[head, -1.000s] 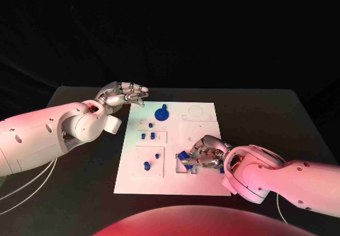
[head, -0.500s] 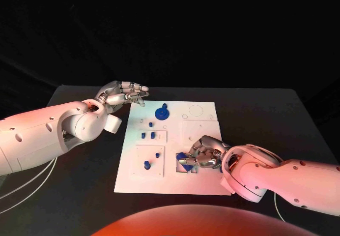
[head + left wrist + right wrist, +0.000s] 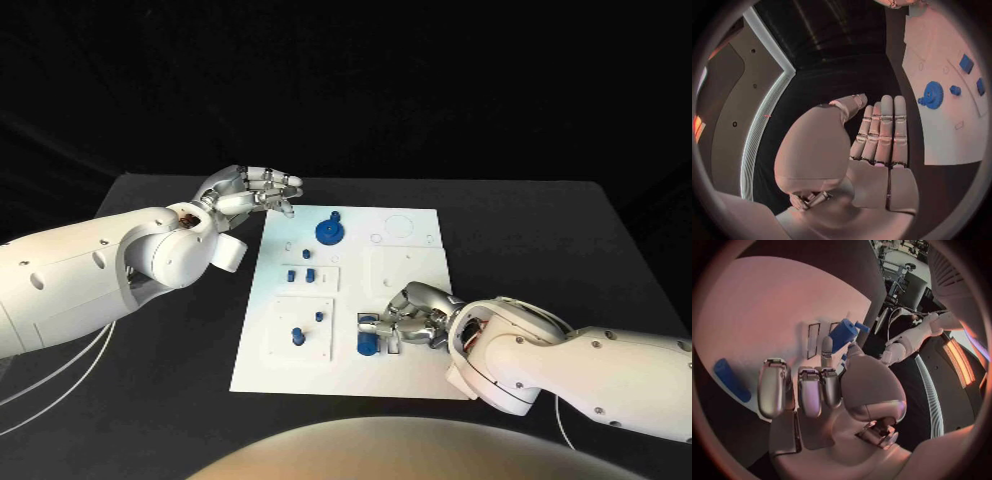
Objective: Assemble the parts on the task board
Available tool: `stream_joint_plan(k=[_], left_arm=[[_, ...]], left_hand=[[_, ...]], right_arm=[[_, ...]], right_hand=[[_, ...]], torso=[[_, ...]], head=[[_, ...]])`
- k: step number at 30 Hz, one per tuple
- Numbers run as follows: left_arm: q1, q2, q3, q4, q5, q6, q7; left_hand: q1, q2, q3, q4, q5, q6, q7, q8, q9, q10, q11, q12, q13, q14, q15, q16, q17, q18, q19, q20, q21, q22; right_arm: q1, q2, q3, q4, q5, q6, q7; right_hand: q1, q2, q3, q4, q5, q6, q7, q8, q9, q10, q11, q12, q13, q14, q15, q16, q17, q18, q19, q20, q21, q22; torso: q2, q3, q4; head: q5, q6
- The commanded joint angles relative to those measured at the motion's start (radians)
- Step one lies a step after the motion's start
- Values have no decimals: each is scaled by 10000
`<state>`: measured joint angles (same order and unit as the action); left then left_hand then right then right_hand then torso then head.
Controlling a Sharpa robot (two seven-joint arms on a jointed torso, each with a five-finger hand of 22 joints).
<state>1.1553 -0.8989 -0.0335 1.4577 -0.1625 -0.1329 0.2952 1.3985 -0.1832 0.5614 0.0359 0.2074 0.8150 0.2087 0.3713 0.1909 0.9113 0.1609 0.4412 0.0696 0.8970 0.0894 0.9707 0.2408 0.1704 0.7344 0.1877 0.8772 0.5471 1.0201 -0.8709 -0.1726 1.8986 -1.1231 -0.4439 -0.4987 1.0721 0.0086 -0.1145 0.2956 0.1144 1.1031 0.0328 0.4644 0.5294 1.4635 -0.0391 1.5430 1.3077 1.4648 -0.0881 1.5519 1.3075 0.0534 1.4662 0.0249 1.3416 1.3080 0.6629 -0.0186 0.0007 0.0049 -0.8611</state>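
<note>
— White fingers are seen held together and straight on the left hand (image 3: 248,188), raised above the tabletop (image 3: 173,330) just off the far left corner of the task board (image 3: 411,375); nothing is held in it, and no shift from a second ago can be made out there.

— And further right?

— The blue gear (image 3: 330,233) and the small blue pegs (image 3: 299,273) are left as they were. The change is at the right hand (image 3: 414,315): it has been drawn nearer along the board's right side, and the blue block under it is still at the slots (image 3: 369,340).

— What is meant by that for the task?

— A blue block (image 3: 842,335) is seen pinched at its fingertips in the right wrist view, so an insertion is judged to be under way, not finished.

— What is hidden?

— The slot beneath the block is covered by the fingers; whether the block is seated cannot be told. A blue strip (image 3: 731,380) is cut short at the board's edge.
</note>
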Motion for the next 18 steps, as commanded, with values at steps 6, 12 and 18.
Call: stream_joint_plan(k=[6,12,18], left_arm=[[3,20,7,9,-31,162,41],[3,12,7,5,-31,154,38],[3,5,7,-11,-31,147,36]], left_hand=[[-58,-4,-45,6,24,-40,159,-28,-12,-43,-9,59,9,-47,31,-31,-10,117,58,41,-66,-8],[-58,-4,-45,6,24,-40,159,-28,-12,-43,-9,59,9,-47,31,-31,-10,117,58,41,-66,-8],[-58,-4,-45,6,24,-40,159,-28,-12,-43,-9,59,9,-47,31,-31,-10,117,58,41,-66,-8]], right_arm=[[-11,35,0,-7,-311,173,-19],[-11,-146,0,126,-319,398,218],[-9,-432,0,423,-220,664,449]], right_hand=[[-690,-6,-595,3,0,-93,-23,170,76,967,4,37,2444,967,-70,57,2141,-94,361,-76,12,2048],[-11,-31,-614,-51,15,-151,-30,224,100,972,-3,45,2455,966,-75,55,2136,-93,356,-80,6,2046],[1079,-201,-765,-89,15,-188,-51,293,112,1005,-23,114,2512,969,-91,57,2151,-96,358,-94,26,2050]], torso=[[2,1,11],[-5,12,7],[-4,13,-10]], head=[[-12,-4],[23,-12],[35,-16]])
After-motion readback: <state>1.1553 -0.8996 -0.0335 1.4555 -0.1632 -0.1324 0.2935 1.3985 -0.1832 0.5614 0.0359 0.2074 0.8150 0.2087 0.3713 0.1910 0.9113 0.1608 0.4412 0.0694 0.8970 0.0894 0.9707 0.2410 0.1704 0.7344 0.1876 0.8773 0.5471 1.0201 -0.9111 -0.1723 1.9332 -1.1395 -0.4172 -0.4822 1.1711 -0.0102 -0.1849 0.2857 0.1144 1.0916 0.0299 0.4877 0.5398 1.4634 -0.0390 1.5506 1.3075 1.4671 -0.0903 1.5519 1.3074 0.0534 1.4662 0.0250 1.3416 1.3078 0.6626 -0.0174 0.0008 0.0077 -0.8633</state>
